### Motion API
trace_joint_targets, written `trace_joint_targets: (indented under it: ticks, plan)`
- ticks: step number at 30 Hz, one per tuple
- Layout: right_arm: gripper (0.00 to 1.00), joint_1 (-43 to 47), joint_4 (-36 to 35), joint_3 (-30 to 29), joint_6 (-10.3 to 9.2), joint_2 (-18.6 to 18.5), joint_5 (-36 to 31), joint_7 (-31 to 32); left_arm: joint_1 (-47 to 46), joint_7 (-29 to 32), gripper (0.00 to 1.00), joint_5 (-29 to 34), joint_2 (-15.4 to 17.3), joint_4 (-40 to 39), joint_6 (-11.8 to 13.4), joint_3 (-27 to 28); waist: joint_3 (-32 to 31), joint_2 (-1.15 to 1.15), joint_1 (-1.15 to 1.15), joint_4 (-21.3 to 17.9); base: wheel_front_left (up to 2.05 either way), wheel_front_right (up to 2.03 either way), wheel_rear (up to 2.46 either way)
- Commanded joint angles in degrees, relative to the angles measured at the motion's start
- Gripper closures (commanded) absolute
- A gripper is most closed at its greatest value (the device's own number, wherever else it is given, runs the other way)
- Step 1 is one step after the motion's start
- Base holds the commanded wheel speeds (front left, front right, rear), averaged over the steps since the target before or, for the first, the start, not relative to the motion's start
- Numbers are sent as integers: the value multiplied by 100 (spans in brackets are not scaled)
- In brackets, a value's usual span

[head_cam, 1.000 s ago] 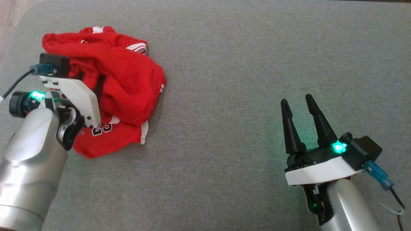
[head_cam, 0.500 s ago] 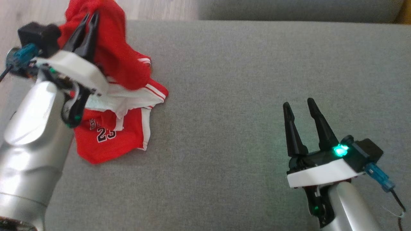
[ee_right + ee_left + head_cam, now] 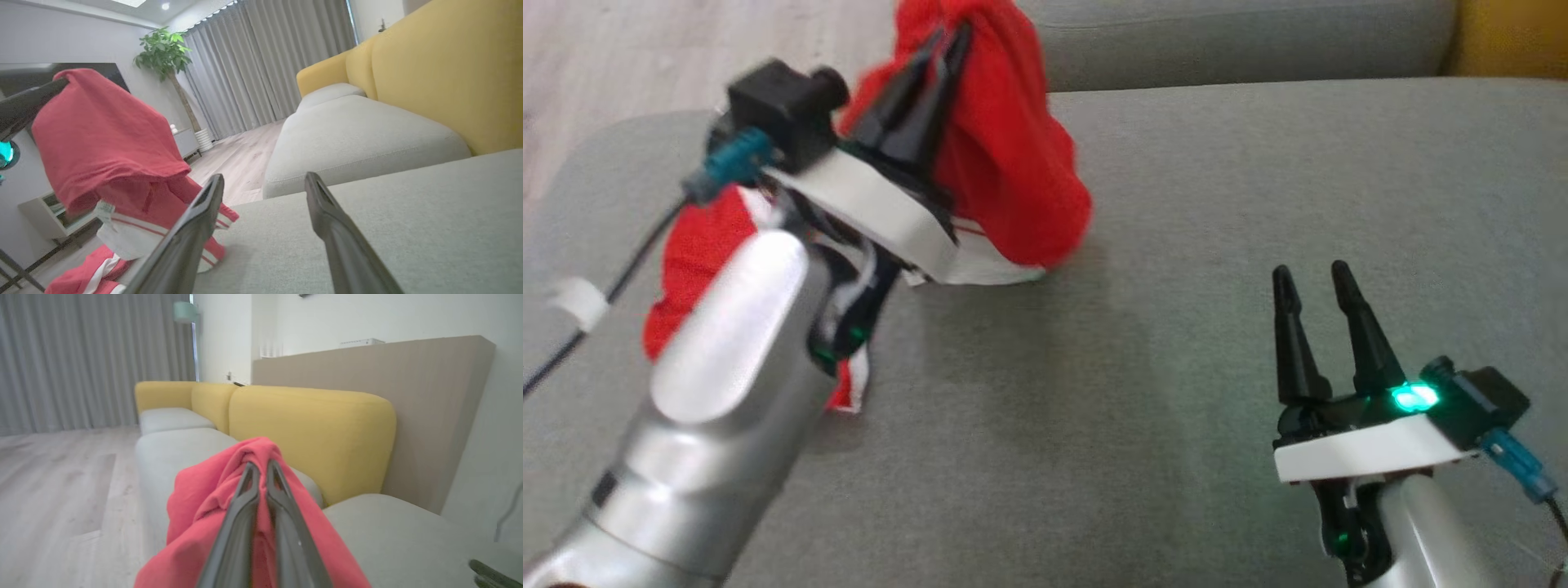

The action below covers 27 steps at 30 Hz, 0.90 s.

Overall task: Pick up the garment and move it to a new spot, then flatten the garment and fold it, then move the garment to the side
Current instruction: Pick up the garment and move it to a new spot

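Note:
The garment [image 3: 1005, 163] is a red jersey with white trim. It hangs lifted over the grey sofa seat [image 3: 1176, 245], with another red garment lying on the cushion at the left. My left gripper [image 3: 952, 37] is shut on a fold at its top; in the left wrist view the red cloth [image 3: 196, 506] drapes around the closed left gripper [image 3: 259, 467]. My right gripper [image 3: 1311, 278] stands open at the lower right, well apart from the cloth. In the right wrist view the hanging garment [image 3: 102, 134] is at the left, beyond the open right gripper [image 3: 263, 181].
A yellow backrest [image 3: 318, 428] runs behind the grey cushions, and another grey cushion [image 3: 359, 134] lies beyond the seat. Wooden floor [image 3: 645, 57] lies past the seat's left edge. A potted plant [image 3: 167, 49] and curtains stand far off.
My left gripper shut on the garment, raised it off the cushion and carried it to the right. The head camera has tilted up. The right gripper stayed open and moved a little.

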Motion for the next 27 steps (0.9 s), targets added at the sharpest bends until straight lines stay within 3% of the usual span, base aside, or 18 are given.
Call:
trace_joint_targets:
  ticks: [1, 10, 18, 21, 22, 27]
  plan:
    - [0, -85, -226, 87, -4, -21, 82, -61, -199, 50, 100, -43, 112, -264, 50, 153, 40, 0, 1, -216, 0, 0, 0]
    - [0, -219, -437, 40, -4, -21, 232, -61, 3, 189, 100, 93, -106, -349, 264, -180, 410, 0, 1, -1306, 0, 0, 0]
    - [0, -251, -668, 317, -4, -21, 439, -61, -447, -161, 100, 359, -248, 251, 280, -211, 688, 0, 1, -2346, 0, 0, 0]
    - [0, -234, -704, 357, -4, -21, 474, -61, -551, -222, 100, 408, -321, 464, 249, -267, 714, 0, 1, -2520, 0, 0, 0]
    - [0, -221, -718, 362, -4, -21, 488, -61, -583, -245, 0, 418, -373, 575, 225, -305, 718, 0, 1, -2582, 0, 0, 0]
    - [0, -165, -778, 342, -4, -21, 518, -61, -626, -264, 0, 472, -519, 1051, 88, -539, 727, 0, 1, -2709, 0, 0, 0]
